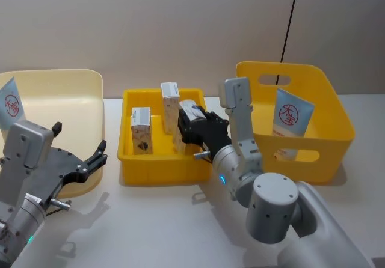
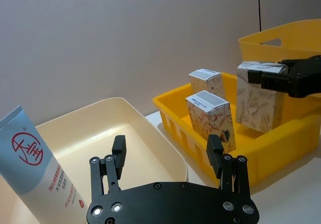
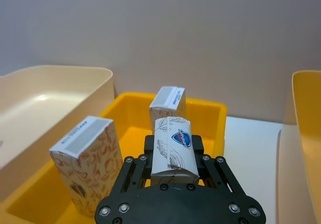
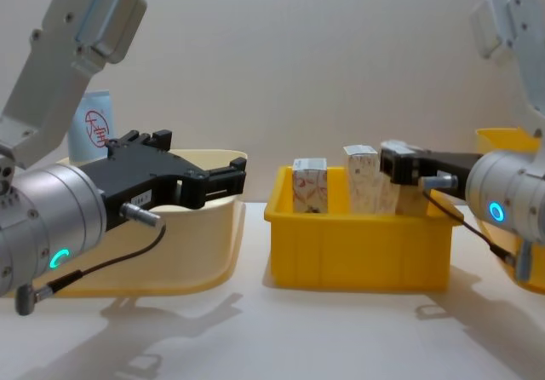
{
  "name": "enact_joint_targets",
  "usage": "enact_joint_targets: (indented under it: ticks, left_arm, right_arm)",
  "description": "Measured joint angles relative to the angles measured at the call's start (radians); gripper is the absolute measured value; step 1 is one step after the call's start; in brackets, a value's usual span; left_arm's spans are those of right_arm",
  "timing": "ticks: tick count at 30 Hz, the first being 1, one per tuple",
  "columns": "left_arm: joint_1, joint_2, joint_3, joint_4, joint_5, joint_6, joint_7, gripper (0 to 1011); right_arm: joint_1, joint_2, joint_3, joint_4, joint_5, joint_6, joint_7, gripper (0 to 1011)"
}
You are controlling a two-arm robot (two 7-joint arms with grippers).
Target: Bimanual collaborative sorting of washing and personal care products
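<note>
While my left gripper (image 1: 90,158) hangs over the near edge of the cream bin (image 1: 72,94) with its fingers spread wide and nothing between them, a light-blue tube (image 1: 11,104) leans upright in that bin's far left corner, its red round logo facing me. Next along, the low yellow tray (image 1: 157,170) sits in the middle of the table with two white cartons standing in it: one carton (image 1: 141,130) near the tray's left wall and a taller-looking carton (image 1: 170,108) farther back toward the rear wall, the two apart from each other. My right gripper (image 1: 187,122) reaches in over the tray's right side, its fingers closed on a third carton (image 3: 173,151), which I hold above the tray floor with its blue badge turned toward my wrist. Farthest right stands the tall yellow bin (image 1: 325,94), with a second light-blue tube (image 1: 291,118) leaning against its back wall, well apart from my held carton.
</note>
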Motion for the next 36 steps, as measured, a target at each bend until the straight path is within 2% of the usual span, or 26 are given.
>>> enact_joint_targets:
  ticks: [13,21,28,36]
  left_arm:
    - [0.0,0.0,0.0,0.0,0.0,0.0,0.0,1002]
    - [0.0,0.0,0.0,0.0,0.0,0.0,0.0,1002]
    - [0.0,0.0,0.0,0.0,0.0,0.0,0.0,1002]
    - [0.0,0.0,0.0,0.0,0.0,0.0,0.0,1002]
  right_arm:
    - [-0.004,0.003,0.033,-0.026,0.03,-0.146,0.057,411]
    - [-0.009,0.009,0.073,-0.061,0.046,-0.239,0.078,411]
    - [-0.022,0.019,0.123,-0.104,0.049,-0.311,0.068,411]
    - [-0.047,0.029,0.179,-0.153,0.027,-0.335,0.025,411]
